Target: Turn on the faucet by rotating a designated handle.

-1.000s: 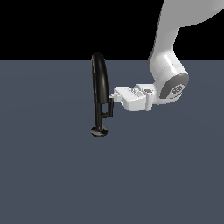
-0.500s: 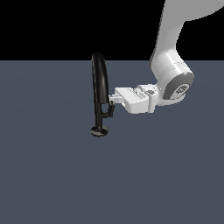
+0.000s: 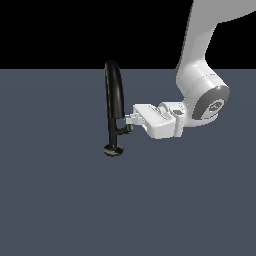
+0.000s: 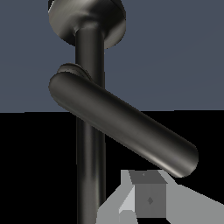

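Faucet (image 3: pixel 114 100) upright on grey floor (image 3: pixel 60 200), small round base at the bottom, arched spout at the top, toward the exterior view's left of centre. Handle (image 3: pixel 121 129) low on the stem, on the side facing the arm. White arm (image 3: pixel 200 85) reaching in from the exterior view's right, level with the handle. Gripper (image 3: pixel 129 120) right at the handle, fingertips up against the bar. Cannot tell how wide the jaws stand, or whether anything is clamped. Wrist view: handle (image 4: pixel 122 124) seen slanting across the stem (image 4: pixel 90 144), one pale finger (image 4: pixel 148 199) near its free end.
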Robot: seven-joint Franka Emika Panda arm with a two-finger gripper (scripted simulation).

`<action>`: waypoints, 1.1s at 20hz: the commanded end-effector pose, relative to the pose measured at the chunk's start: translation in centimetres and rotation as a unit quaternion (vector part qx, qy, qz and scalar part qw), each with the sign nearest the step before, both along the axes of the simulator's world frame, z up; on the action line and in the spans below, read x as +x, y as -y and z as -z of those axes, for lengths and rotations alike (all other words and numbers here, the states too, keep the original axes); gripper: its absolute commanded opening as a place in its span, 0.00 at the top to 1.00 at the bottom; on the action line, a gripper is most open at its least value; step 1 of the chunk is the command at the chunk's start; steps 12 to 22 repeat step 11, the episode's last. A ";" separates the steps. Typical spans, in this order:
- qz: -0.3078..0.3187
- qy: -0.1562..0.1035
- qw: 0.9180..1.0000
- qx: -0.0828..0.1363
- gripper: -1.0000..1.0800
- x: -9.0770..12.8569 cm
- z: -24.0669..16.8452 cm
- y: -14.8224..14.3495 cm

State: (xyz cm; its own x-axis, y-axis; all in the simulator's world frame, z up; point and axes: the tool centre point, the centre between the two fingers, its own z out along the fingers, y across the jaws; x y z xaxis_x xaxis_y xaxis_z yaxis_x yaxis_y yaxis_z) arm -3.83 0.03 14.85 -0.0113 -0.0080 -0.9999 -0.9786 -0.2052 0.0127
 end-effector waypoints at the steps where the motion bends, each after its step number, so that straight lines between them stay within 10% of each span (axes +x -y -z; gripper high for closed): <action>1: 0.000 -0.001 1.000 0.000 1.00 -0.3 0.6 0.1; 22: 0.000 -0.011 1.000 0.000 1.00 -3.1 6.3 0.7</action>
